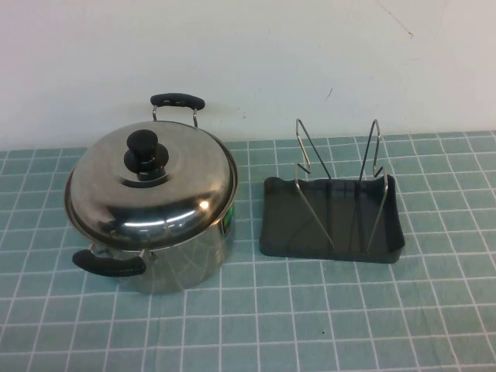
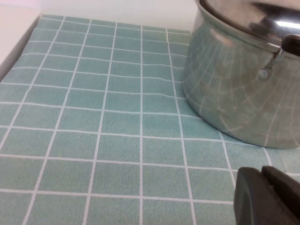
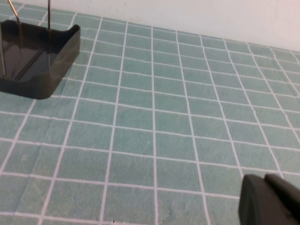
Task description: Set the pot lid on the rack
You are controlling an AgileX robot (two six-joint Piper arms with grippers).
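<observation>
The shiny steel pot lid [image 1: 167, 198] with a black knob sits closed on the steel pot [image 1: 190, 260] at the left of the table. The dark grey rack [image 1: 287, 225] with silver wire uprights stands empty just right of the pot. Neither arm shows in the high view. My left gripper [image 2: 263, 180] is shut and empty, low over the cloth a short way from the pot's wall [image 2: 234, 93]; the lid's rim [image 2: 243, 21] shows above it. My right gripper [image 3: 265, 185] is shut and empty over the cloth, well apart from the rack's corner [image 3: 47, 70].
A teal cloth with a white grid [image 1: 310, 318] covers the table. A white wall [image 1: 310, 54] runs along the back. The pot has two black handles, one at the front left [image 1: 108, 263] and one at the back [image 1: 178, 101].
</observation>
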